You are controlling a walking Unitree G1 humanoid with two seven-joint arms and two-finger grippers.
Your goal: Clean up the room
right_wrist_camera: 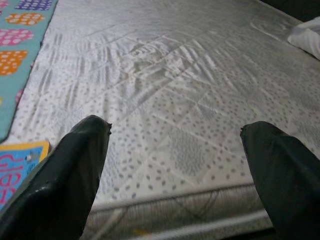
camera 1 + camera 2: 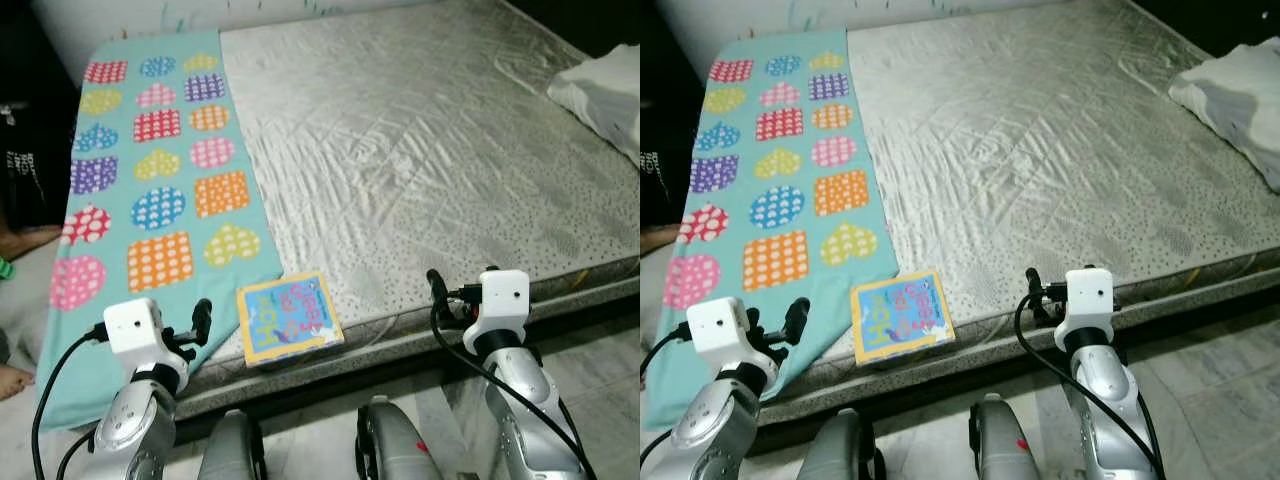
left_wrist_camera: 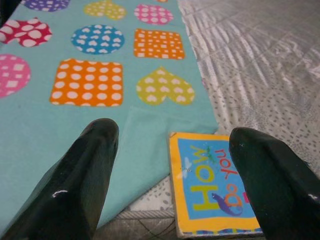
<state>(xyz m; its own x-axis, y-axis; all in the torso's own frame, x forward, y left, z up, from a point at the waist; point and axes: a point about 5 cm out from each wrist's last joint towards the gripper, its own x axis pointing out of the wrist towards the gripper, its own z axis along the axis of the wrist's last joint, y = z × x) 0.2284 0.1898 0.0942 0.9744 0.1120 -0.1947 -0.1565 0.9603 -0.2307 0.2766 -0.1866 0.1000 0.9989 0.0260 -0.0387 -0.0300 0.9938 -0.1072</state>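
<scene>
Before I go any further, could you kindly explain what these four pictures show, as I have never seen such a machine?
This is a humanoid robot standing at the edge of a bed. The two wide pictures come from a pair of cameras on its head, looking down, so they show one scene twice. The silver arms at the bottom end in the left gripper and the right gripper, each with two long black fingers. The other two pictures come from cameras on the wrists, looking out between those fingers.

On the grey mattress lie a teal blanket with coloured hearts and squares, a children's book near the front edge, and a white pillow at the far right. Both grippers are open and hold nothing; the left one points towards the book.
</scene>
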